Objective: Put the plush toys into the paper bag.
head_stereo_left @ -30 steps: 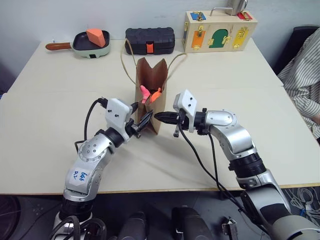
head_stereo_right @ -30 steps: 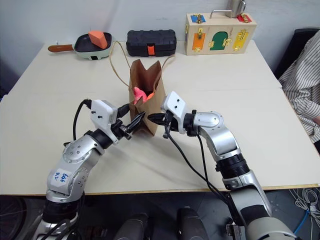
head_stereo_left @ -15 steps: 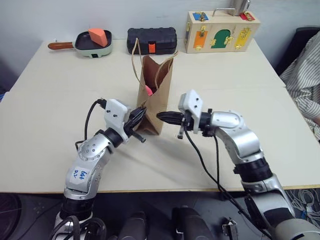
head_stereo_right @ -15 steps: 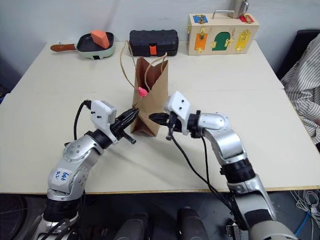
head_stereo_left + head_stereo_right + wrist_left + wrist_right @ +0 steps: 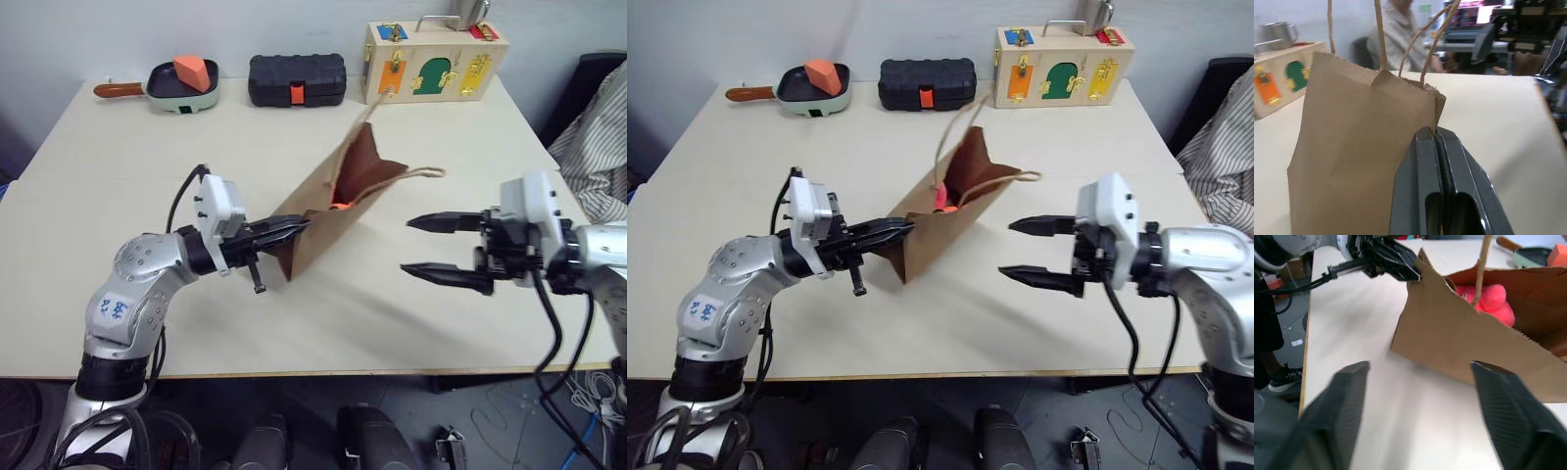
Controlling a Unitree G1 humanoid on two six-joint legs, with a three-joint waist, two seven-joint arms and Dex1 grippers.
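Two grippers and a tipped paper bag, task nearly complete. My left gripper (image 5: 294, 230) is clamped fully shut on the near corner of the paper bag (image 5: 328, 215), pinching the brown wall between its two black fingers. A second ago those fingers were partly apart beside the bag; they have since closed on the paper. My right gripper (image 5: 446, 250) was shut with its tips at the bag's other side; it has now let go, drawn away to my right, and stands with its jaws wide apart and nothing between them, well clear of the bag.

With the right side released, the bag no longer stands upright. It leans over away from my left gripper, its mouth turned toward the right gripper and its twine handles (image 5: 416, 174) trailing toward the far side of the table (image 5: 118, 176).

The plush toys are inside the bag, beyond my left fingertips: the pink toy (image 5: 1493, 301) shows clearly through the open mouth in the right wrist view, and a patch of the orange toy (image 5: 339, 205) shows at the rim.

I judge both toys delivered; the remaining concern is that the tilted mouth could let them roll out, so the bag wants setting upright before my left gripper lets go.
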